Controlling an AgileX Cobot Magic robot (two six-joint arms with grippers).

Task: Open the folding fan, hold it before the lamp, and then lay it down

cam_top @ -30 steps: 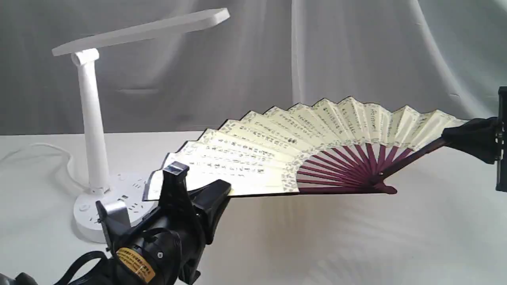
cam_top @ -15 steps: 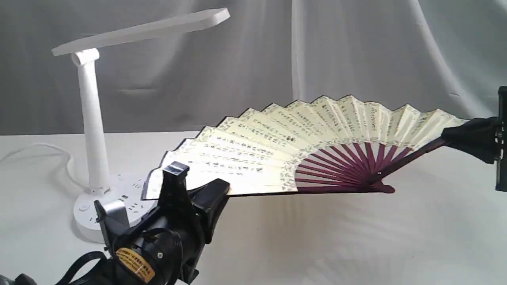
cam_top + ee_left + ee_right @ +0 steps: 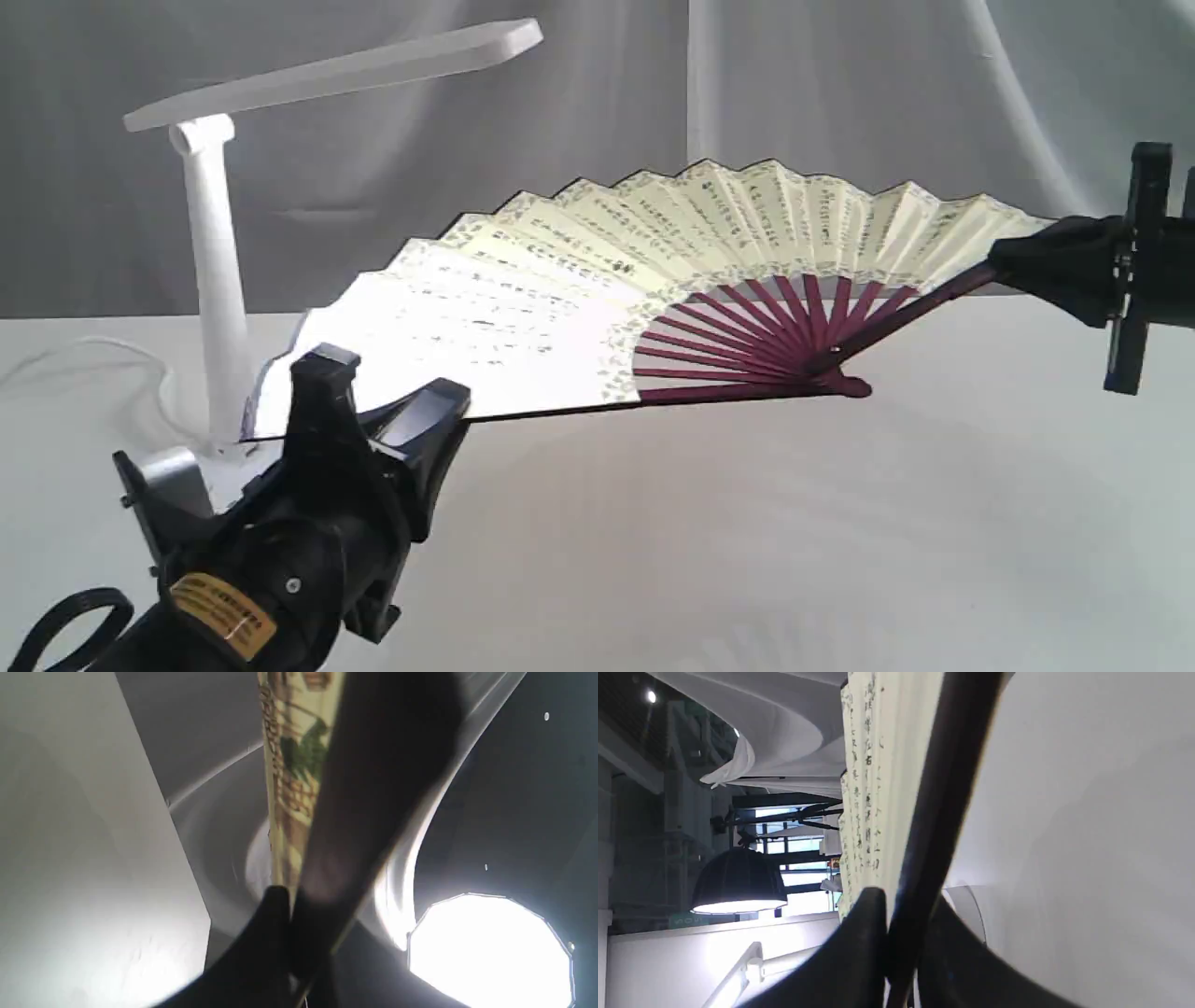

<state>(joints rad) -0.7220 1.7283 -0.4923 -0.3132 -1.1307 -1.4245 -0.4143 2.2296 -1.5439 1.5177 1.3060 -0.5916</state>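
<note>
White cloth [image 3: 840, 560] covers the table and grey drapes [image 3: 597, 121] hang behind in loose folds. Elsewhere in the room there is a glowing octagonal softbox [image 3: 490, 947] and a dark dome light [image 3: 738, 879].

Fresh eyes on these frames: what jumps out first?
The open fan spans the middle, held above the table, one guard in the left jaws at lower left, the other in the right jaws at the right edge. Its left part glares white, by the white lamp standing at the left.
</note>
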